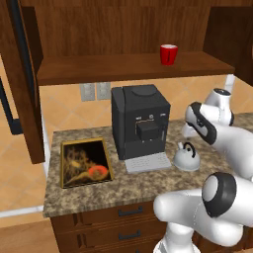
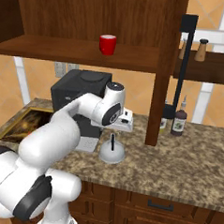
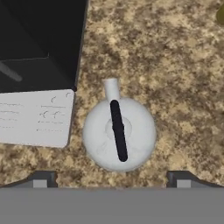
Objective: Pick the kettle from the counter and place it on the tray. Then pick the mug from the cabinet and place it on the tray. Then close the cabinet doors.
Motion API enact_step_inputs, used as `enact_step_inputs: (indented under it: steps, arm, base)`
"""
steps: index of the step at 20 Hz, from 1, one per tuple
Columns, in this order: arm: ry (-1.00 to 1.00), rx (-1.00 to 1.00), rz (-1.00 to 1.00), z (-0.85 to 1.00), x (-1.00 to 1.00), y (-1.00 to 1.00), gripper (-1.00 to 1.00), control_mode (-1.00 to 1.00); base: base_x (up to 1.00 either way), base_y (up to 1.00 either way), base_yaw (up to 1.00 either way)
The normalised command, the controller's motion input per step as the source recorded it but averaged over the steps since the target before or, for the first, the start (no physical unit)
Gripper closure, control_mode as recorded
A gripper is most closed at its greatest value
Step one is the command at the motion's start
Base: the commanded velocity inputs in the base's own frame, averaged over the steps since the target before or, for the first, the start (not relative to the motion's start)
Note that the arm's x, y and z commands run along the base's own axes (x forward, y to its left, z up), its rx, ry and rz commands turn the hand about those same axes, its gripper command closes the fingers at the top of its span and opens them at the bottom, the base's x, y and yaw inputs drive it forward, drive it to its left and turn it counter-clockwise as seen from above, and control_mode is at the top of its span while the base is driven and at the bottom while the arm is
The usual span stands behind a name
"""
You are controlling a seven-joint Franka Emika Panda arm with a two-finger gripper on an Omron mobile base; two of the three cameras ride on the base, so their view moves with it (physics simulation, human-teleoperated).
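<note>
Gripper hangs wide open and empty, its 2 tips at the bottom of the hand view, straddling the kettle at frame centre on the counter. Best play, I'd say: drop straight down, keep the black handle centred between the tips, then close. Beyond, at lower left of the left base view, the tray waits; the mug sits upper right.

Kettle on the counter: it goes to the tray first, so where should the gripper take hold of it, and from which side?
Probably by the thin black arched handle, from straight above. It rises over the domed lid of the kettle, and the open gripper hangs above, a finger to each side of it.
</note>
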Motion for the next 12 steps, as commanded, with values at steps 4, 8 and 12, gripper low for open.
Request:
enact_step_inputs:
  steps: [4,8,12]
  arm:
    - [0.09,0.02,0.01,-0.22,0.11,-0.10,-1.00,-1.00]
    - [0.06,0.00,0.00,-0.15,0.11,0.00,-1.00,-1.00]
    - [0.03,0.01,0.00,-0.29,0.24,0.00,-1.00,-1.00]
  base:
    - [0.00,0.00,0.00]
    - [0.00,0.00,0.00]
    - [0.00,0.00,0.00]
